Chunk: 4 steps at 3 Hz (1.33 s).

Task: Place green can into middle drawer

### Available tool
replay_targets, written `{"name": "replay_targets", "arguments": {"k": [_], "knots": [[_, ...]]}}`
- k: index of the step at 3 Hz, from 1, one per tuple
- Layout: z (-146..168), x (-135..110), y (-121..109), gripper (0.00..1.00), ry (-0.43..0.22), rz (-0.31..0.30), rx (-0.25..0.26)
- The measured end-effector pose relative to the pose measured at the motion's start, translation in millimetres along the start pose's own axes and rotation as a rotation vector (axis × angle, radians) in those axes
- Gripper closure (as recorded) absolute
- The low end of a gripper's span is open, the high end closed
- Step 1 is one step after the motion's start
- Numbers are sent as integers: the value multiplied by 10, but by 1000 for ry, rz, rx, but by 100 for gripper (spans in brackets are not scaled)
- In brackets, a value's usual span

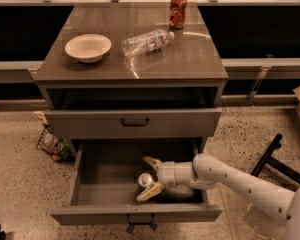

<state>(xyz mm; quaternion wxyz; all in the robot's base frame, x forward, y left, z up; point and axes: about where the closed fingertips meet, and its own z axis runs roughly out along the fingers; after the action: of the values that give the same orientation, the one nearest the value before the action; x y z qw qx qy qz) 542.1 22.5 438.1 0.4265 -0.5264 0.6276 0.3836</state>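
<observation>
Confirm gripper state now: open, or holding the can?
Gripper: open, fingers spread either side of the green can, down inside the middle drawer.

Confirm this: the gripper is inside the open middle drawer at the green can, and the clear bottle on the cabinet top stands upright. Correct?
Not quite. The camera view shows the clear bottle lying on its side on the cabinet top. The gripper is indeed inside the open middle drawer at the green can.
</observation>
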Motion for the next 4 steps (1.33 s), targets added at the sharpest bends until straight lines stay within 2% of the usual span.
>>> {"name": "replay_targets", "arguments": {"k": [1, 2, 3, 4], "knots": [[-202, -57, -42, 0, 23, -8, 33], [-587, -274, -126, 18, 22, 18, 142], [-1093, -506, -132, 41, 23, 74, 235], [-1589, -747, -27, 64, 15, 129, 288]]}}
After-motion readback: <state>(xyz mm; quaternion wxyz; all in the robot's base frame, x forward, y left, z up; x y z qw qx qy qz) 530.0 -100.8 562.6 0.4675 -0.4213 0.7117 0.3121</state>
